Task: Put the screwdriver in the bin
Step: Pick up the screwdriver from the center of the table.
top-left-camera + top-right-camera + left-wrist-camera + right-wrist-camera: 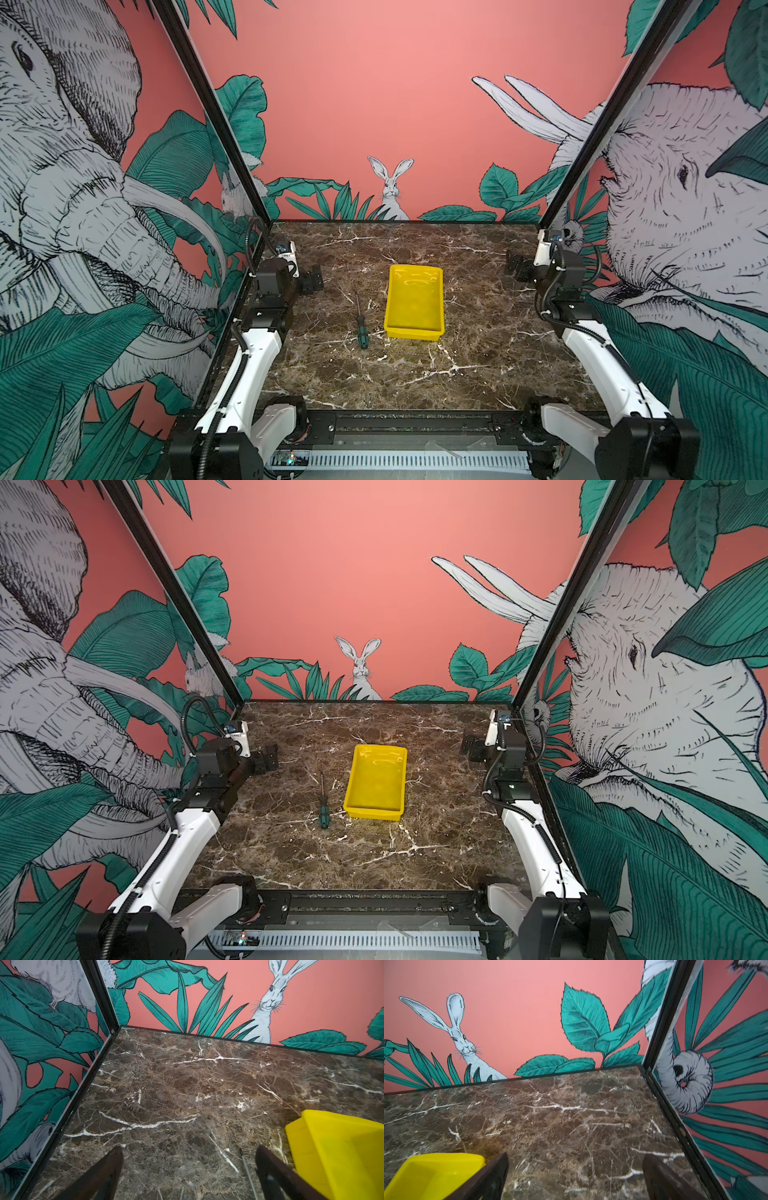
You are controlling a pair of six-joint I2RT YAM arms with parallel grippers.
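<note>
The screwdriver, green and black in the handle with a thin dark shaft pointing away, lies flat on the marble just left of the bin. The bin, a shallow yellow tray, sits mid-table with nothing in it. My left gripper hovers at the left edge, behind and left of the screwdriver, jaws open. In the left wrist view only the shaft tip shows beside one finger, with the bin's corner at the side. My right gripper stands open at the right edge; its wrist view catches the bin's corner.
The brown marble table is boxed in by patterned walls with black frame posts at the left and right. Both white arms run along the side edges. A black rail crosses the near edge.
</note>
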